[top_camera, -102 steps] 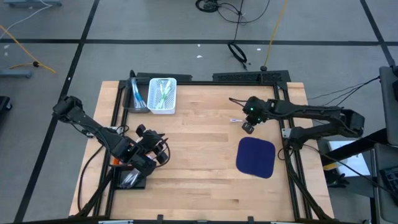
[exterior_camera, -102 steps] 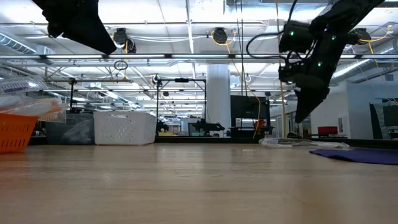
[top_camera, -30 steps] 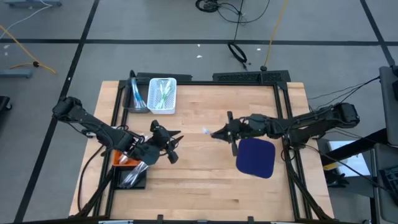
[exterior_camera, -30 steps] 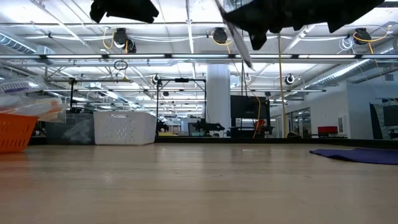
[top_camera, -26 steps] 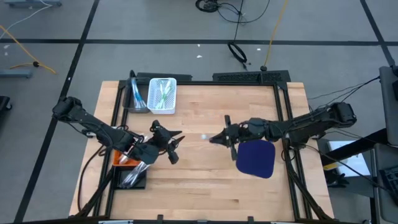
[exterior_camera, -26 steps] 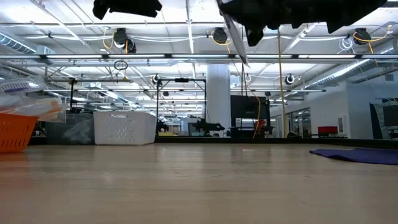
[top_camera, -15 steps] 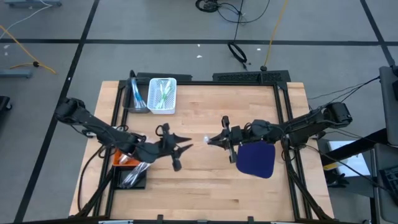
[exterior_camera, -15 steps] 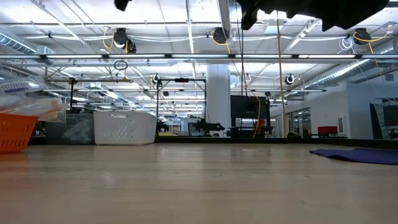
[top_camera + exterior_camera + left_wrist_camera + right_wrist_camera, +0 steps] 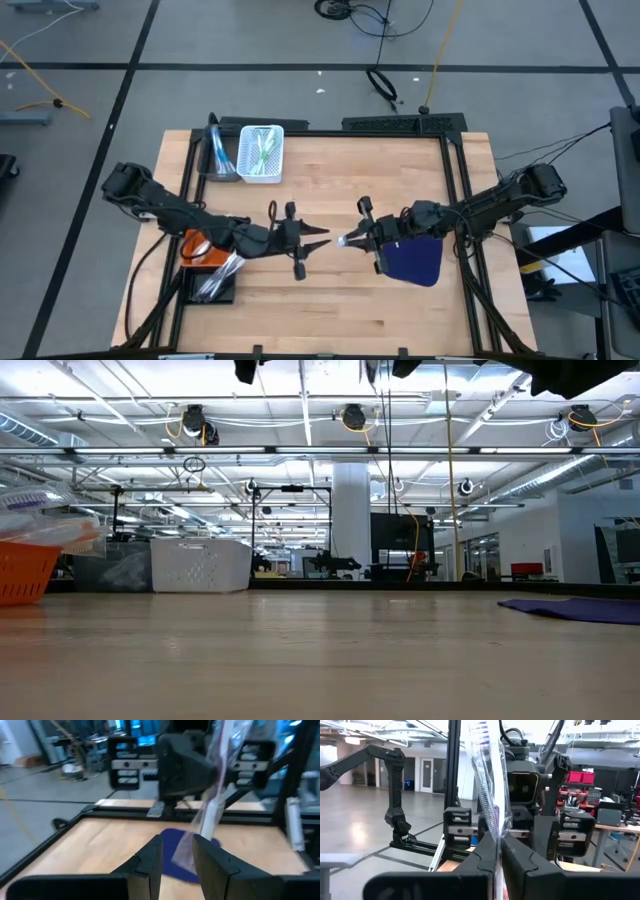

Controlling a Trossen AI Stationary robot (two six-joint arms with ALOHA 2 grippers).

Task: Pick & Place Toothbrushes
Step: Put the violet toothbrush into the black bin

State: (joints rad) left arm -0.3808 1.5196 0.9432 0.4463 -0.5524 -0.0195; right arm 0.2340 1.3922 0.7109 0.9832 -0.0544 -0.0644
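Note:
A toothbrush in a clear wrapper (image 9: 350,240) is held in the air over the table's middle by my shut right gripper (image 9: 345,240) (image 9: 496,851). My left gripper (image 9: 318,238) (image 9: 177,857) faces it from the table's left, open. The wrapper's free end (image 9: 200,827) reaches down to the gap between the left fingers. Several more toothbrushes lie in the white basket (image 9: 261,152) (image 9: 200,565) at the far left. In the low view only the undersides of both grippers (image 9: 250,370) (image 9: 385,368) show at the top edge. My right gripper pinches the wrapped toothbrush between its two fingers, at the wrapper's lower part (image 9: 492,827). The fingers lie about level and point toward the table's left. The toothbrush is lifted clear and sticks out past the fingertips toward the left gripper. My left gripper: I cannot tell whether its open fingers (image 9: 207,855) touch the wrapper's free end.
A dark blue mat (image 9: 412,255) (image 9: 580,608) lies under the right arm, near the table's right side. An orange basket (image 9: 200,248) (image 9: 25,575) and a dark tray (image 9: 210,285) sit at the left edge. A dark bin (image 9: 220,150) lies beside the white basket.
My left gripper has moved toward the table's right, closing on the right gripper. My right gripper has carried the toothbrush a little toward the near edge. In the low view both have risen almost out of sight. The two grippers now stand tip to tip.

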